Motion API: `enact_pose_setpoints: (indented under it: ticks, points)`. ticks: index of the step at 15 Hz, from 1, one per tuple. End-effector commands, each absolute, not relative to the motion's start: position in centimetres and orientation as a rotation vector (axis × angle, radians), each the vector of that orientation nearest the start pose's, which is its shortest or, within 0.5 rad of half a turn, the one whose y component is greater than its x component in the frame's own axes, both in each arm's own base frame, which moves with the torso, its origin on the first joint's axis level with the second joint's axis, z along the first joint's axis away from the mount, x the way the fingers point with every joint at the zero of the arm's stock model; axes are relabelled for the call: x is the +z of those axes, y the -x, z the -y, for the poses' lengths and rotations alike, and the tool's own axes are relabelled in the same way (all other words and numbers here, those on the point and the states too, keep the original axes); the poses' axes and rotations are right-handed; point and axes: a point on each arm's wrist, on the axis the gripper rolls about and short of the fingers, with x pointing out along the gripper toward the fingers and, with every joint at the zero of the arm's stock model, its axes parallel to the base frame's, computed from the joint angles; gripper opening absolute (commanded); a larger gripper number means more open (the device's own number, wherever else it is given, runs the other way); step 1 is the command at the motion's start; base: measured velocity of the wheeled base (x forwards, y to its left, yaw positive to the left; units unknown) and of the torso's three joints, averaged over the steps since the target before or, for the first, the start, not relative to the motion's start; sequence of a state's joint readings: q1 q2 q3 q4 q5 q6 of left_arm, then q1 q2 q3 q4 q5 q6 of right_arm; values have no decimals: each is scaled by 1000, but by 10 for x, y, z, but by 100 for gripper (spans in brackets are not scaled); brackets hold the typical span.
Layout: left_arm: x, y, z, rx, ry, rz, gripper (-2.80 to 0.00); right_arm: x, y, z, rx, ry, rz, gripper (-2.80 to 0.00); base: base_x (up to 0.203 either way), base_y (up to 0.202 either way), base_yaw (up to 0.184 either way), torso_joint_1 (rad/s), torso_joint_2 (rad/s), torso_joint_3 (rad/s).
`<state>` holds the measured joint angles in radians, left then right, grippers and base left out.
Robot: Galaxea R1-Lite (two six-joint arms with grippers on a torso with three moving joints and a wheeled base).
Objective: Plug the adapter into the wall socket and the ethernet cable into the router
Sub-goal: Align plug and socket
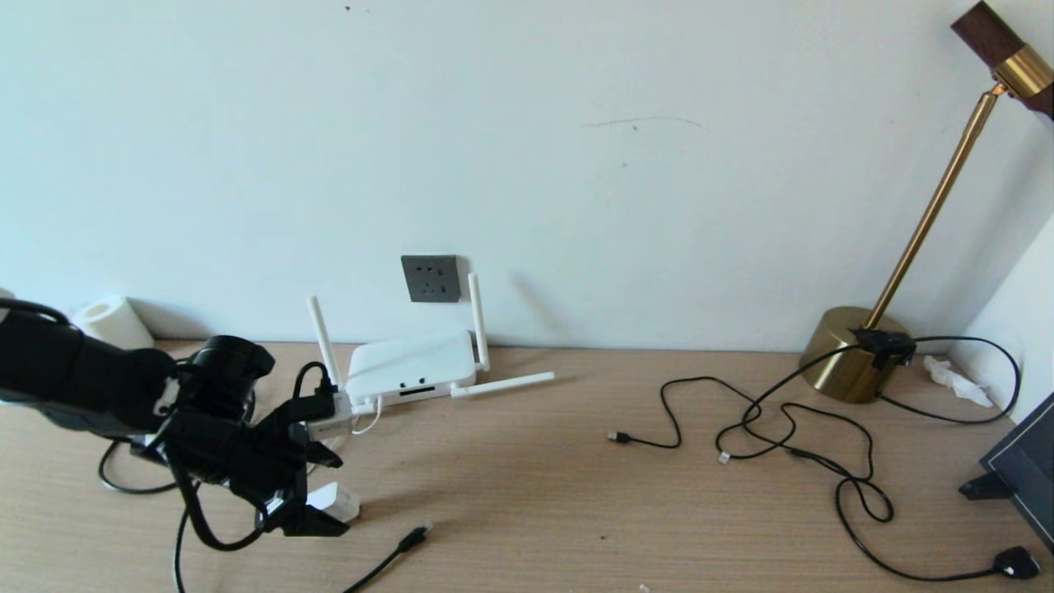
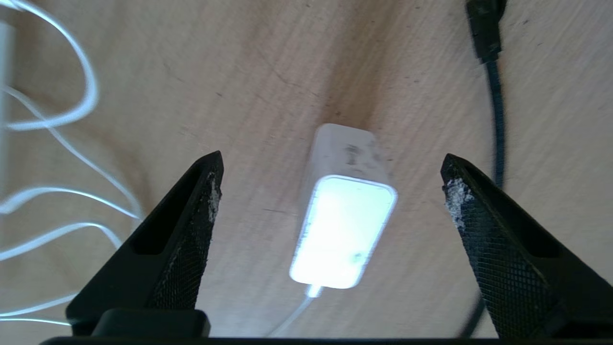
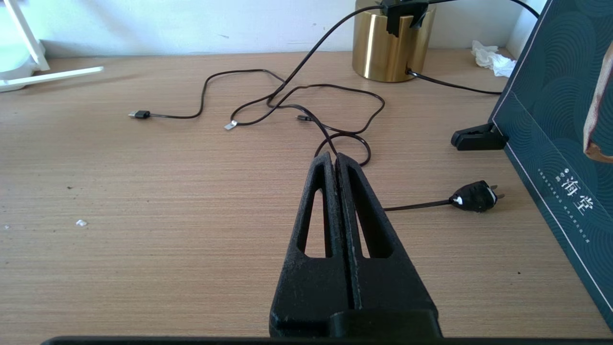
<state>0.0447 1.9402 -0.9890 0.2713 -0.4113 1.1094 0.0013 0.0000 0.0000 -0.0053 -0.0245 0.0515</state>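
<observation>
On our wooden desk (image 1: 576, 461) the router (image 1: 409, 366) sits against the wall under the wall socket (image 1: 430, 278). Our left gripper (image 2: 330, 191) hangs over the adapter (image 2: 342, 215), fingers wide apart and clear of it; our right gripper (image 3: 335, 160) rests pressed together. The ethernet cable (image 1: 403, 545) lies nearby.

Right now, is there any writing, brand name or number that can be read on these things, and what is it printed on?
"海堂": white characters on the dark teal patterned box standing at the desk's right edge.
A line of tiny white print beside those characters: too small to read.
A faint grey mark on the adapter, seen in the left wrist view: blurred, unreadable.
The router, the wall socket and the brass lamp: no readable text.
</observation>
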Motion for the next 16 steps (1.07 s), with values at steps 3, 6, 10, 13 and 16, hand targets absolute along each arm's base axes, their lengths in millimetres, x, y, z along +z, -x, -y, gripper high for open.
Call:
enact_pose_setpoints:
  ticks: [3,6,10,13,16]
  points:
    - [88,-301,-7,-961,-806,-791,0,76,23,1,-23,-52,5,-280,0,0,0,0,0,0]
    - [89,-300,-12,-987,-868,-764,0,76,23,1,-23,-52,5,-280,0,0,0,0,0,0]
    - [84,-299,-15,-1009,-894,-759,0,76,23,1,-23,-52,5,-280,0,0,0,0,0,0]
    - [82,-300,-12,-1020,-898,-758,0,76,23,1,-23,-52,5,-280,0,0,0,0,0,0]
    - [83,-300,-8,-1030,-904,-753,0,76,23,1,-23,-52,5,-280,0,0,0,0,0,0]
